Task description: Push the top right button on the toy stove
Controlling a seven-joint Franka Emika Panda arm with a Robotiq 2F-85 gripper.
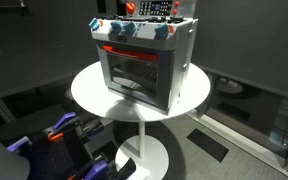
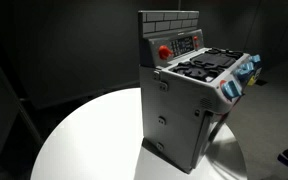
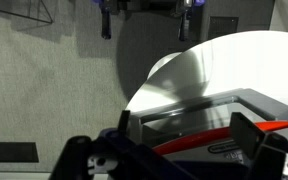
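Toy stove (image 1: pixel 142 62) stands upright on the round white table (image 1: pixel 89 90). In both exterior views it sits on the tabletop, closer to one edge than to the centre.

Table: single white pedestal with a disc base (image 1: pixel 144 155). Bare top shows beside the stove in an exterior view (image 2: pixel 84 135) and in the wrist view (image 3: pixel 194 70). Grey floor below.

Stove, door side: glass-fronted door (image 1: pixel 134 72) in a silver-grey body, red strip (image 1: pixel 134 47) just above it, and a row of blue knobs (image 1: pixel 129 30) above the strip. Door appears shut.

Stove, side and top (image 2: pixel 189 100): grey side wall, dark burner plate (image 2: pixel 206 65), and an upright back panel with a brick pattern (image 2: pixel 172 25). On that panel a round red button (image 2: pixel 165 51) sits beside a small red-and-dark control block (image 2: pixel 189 43). Any labels on the individual keys are too small to make out.

Pincer (image 3: pixel 184 125): seen only in the wrist view, entering from the bottom edge. Its dark fingers (image 3: pixel 252 135) are spread wide and hold nothing. Part of the stove (image 3: pixel 199 125), with its silver frame and red trim, shows between them. Cannot tell whether anything touches.
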